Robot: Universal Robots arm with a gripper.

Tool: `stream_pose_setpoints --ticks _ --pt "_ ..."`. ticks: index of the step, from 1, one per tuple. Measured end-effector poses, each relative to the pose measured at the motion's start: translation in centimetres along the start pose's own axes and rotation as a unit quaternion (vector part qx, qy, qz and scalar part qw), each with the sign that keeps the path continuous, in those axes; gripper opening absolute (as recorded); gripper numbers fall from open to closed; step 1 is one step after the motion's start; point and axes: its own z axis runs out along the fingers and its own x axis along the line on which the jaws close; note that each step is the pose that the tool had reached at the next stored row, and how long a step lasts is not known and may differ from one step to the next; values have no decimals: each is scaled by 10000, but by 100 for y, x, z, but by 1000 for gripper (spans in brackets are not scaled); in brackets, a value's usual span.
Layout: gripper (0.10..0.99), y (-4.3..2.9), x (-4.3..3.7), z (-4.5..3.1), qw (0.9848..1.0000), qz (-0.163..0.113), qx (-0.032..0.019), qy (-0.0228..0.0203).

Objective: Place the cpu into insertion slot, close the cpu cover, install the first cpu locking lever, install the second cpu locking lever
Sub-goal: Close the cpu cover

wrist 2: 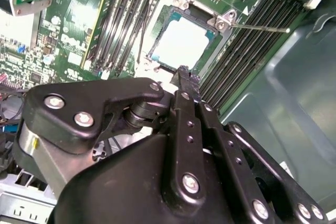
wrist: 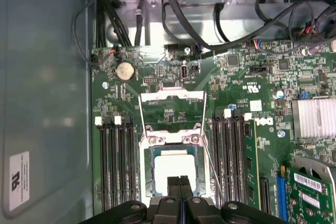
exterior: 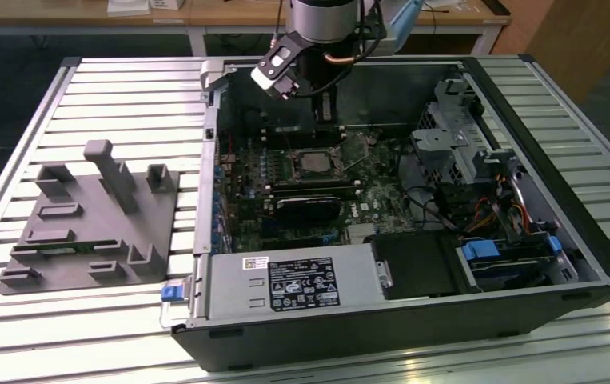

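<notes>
The cpu (wrist: 173, 174) (wrist 2: 181, 43) is a silver square lying flat in the insertion slot (wrist: 148, 174) (exterior: 310, 162) on the green board. The cpu cover (wrist: 171, 97) is swung open past its hinge, and board shows through its window. A thin wire locking lever (wrist 2: 257, 27) (wrist: 212, 177) sticks out unlatched beside the socket. My gripper (wrist: 180, 187) (wrist 2: 184, 74) (exterior: 324, 110) hangs above the socket. Its two black fingers are shut together with nothing between them.
Black memory slots (wrist: 115, 166) (wrist: 231, 161) flank the socket. Cables (wrist: 173, 19) run along the case wall beyond it. In the exterior view, a power supply (exterior: 283, 280) and drive cage (exterior: 454, 152) fill the case, and a grey fixture (exterior: 91, 216) lies on the slatted table (exterior: 123, 88).
</notes>
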Motion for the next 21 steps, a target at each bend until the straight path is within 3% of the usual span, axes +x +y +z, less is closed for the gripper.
stream_pose_setpoints --ticks 7,16,18,21 --pt "106 137 9 11 10000 0 0 1" --pt "106 392 25 30 10000 0 0 1" --pt "106 591 40 44 10000 0 0 0" --pt "106 676 49 51 10000 0 0 0"
